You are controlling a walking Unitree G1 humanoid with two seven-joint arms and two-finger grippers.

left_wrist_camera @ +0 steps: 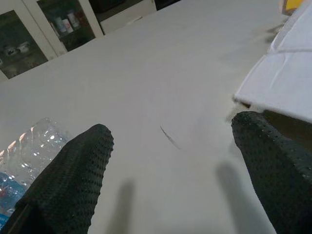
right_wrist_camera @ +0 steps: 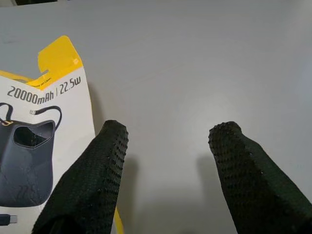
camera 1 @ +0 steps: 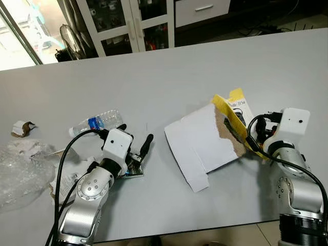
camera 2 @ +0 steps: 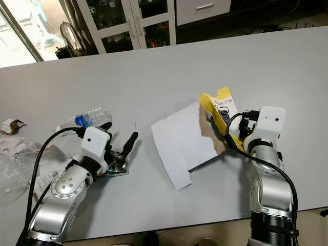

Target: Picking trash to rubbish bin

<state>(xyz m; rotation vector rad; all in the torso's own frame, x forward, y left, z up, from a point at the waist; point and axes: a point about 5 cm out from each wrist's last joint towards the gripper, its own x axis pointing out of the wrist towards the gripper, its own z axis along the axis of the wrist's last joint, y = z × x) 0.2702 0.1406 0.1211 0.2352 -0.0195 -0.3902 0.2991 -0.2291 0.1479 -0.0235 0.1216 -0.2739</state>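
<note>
Showing both arms resting on the table [camera 1: 169, 82] edge. Right gripper [right_wrist_camera: 168, 161], fingers spread and empty, sits just beside the flattened yellow-and-white carton [camera 1: 210, 141], not placed to grasp it. Left gripper [left_wrist_camera: 170, 170], also spread, lies between carton and plastic bottle [camera 1: 97, 123].

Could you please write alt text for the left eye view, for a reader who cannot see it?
Two silver robot arms rest on a grey table: the open left gripper lies beside a clear plastic bottle, and the right gripper sits against a torn yellow-and-white cardboard box. Crumpled plastic wrap lies at the far left.
</note>
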